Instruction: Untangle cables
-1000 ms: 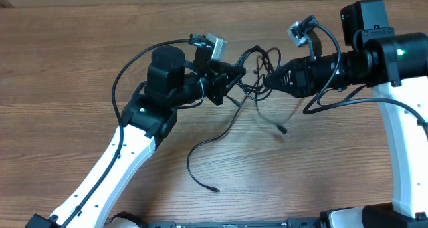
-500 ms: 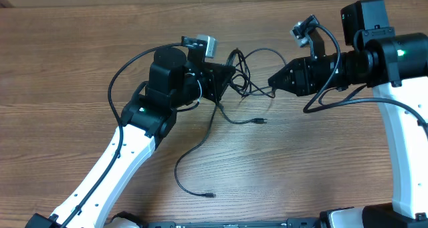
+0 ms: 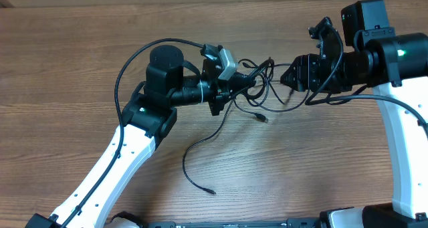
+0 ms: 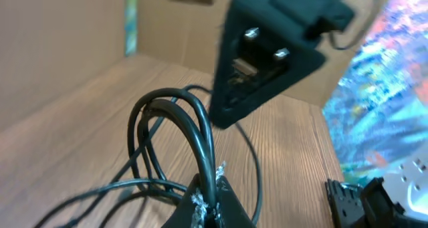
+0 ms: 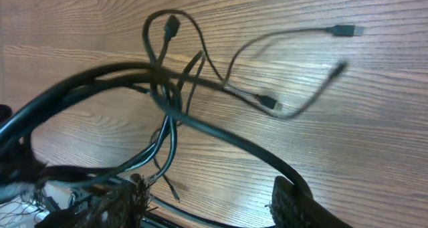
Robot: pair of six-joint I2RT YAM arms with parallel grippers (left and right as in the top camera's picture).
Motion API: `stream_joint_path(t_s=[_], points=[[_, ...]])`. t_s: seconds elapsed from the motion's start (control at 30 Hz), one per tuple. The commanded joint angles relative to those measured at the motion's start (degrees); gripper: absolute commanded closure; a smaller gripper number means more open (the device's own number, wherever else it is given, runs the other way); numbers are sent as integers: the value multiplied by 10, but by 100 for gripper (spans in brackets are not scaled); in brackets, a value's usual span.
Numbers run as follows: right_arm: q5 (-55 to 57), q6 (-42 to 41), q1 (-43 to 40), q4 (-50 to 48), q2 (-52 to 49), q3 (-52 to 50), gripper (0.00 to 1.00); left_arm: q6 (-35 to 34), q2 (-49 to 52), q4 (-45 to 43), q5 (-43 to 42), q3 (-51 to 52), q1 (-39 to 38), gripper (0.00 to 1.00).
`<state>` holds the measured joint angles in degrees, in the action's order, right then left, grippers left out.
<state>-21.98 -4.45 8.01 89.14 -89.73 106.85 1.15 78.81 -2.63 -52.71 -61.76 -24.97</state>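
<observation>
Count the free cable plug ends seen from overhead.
2. One small black plug end below the cable tangle; another ending the long thin black cable in front. More may be hidden.

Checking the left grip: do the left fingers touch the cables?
Touching. The left wrist view shows the cables looping straight out from between the shut left fingers.

The cables (image 5: 168,128) are thin and black. One plug (image 5: 344,30) has a shiny silver tip. The counter (image 3: 67,74) is brown wood with darker wavy lines running across it. The left arm (image 3: 114,168) is white low down and black higher up. The right arm (image 3: 401,148) is white and black too, with a tiny green light (image 3: 400,53). The left end effector (image 3: 235,87) and the right end effector (image 3: 289,75) are black.
</observation>
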Motion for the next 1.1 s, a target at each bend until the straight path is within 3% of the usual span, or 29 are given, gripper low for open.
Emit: stream_joint_path(t_s=[0.0, 0.23, 0.43, 0.6, 0.8, 1.07], points=[[9, 7, 3, -4, 10, 11, 42, 47, -4, -31, -52, -3, 2, 96], [-58, 68, 3, -3, 10, 11, 44, 24, -4, -104, -75, -3, 2, 96], [-90, 78, 3, -3, 10, 11, 45, 8, -4, -114, -68, -3, 2, 96], [-115, 78, 3, -7, 10, 11, 47, -64, -4, -170, -58, -3, 2, 96], [-165, 77, 3, -24, 10, 11, 57, -152, -4, -290, -58, -3, 2, 96], [-238, 78, 3, -39, 10, 11, 65, -164, -4, -298, -53, -3, 2, 96]])
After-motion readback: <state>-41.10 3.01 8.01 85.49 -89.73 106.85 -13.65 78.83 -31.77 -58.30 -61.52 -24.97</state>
